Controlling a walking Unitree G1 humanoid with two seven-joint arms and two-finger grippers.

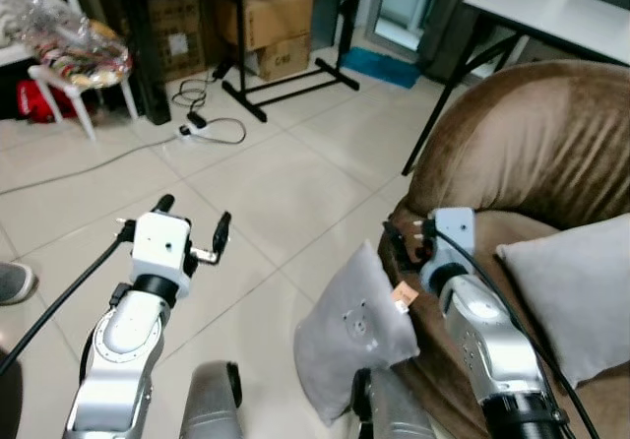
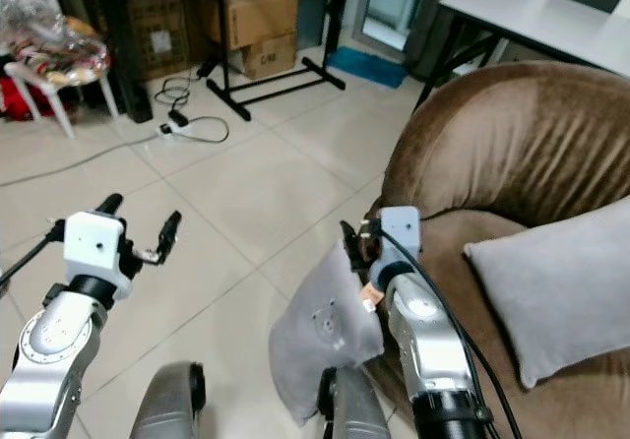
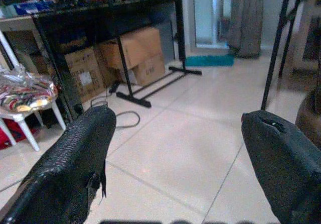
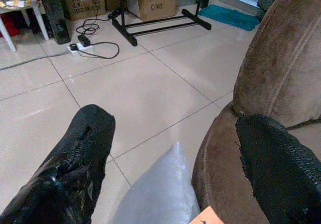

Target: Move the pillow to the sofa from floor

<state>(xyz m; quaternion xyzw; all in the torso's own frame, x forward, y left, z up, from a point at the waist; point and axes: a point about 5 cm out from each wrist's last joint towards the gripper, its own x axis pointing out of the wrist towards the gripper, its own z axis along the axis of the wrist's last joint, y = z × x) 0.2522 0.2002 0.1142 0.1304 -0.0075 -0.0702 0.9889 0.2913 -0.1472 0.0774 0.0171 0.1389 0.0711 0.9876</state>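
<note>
A grey pillow point(image 1: 352, 333) is leaned on the brown sofa point(image 1: 532, 154), low at 6 o'clock, on pale floor tiles point(image 1: 285, 193). Both the left gripper point(image 1: 193, 224) and right gripper point(image 2: 356, 244) are held wide open. Boxes point(image 1: 266, 26) are seen at 12 o'clock.

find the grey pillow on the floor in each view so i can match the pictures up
Left eye view: the floor pillow leans on the brown sofa's front, low centre, beside the right hand.
Right eye view: low centre, just left of the right arm.
Left wrist view: not in it.
Right wrist view: its top corner pokes up at the bottom edge between the two black fingers.
Shared landmark: the cardboard boxes.
</note>
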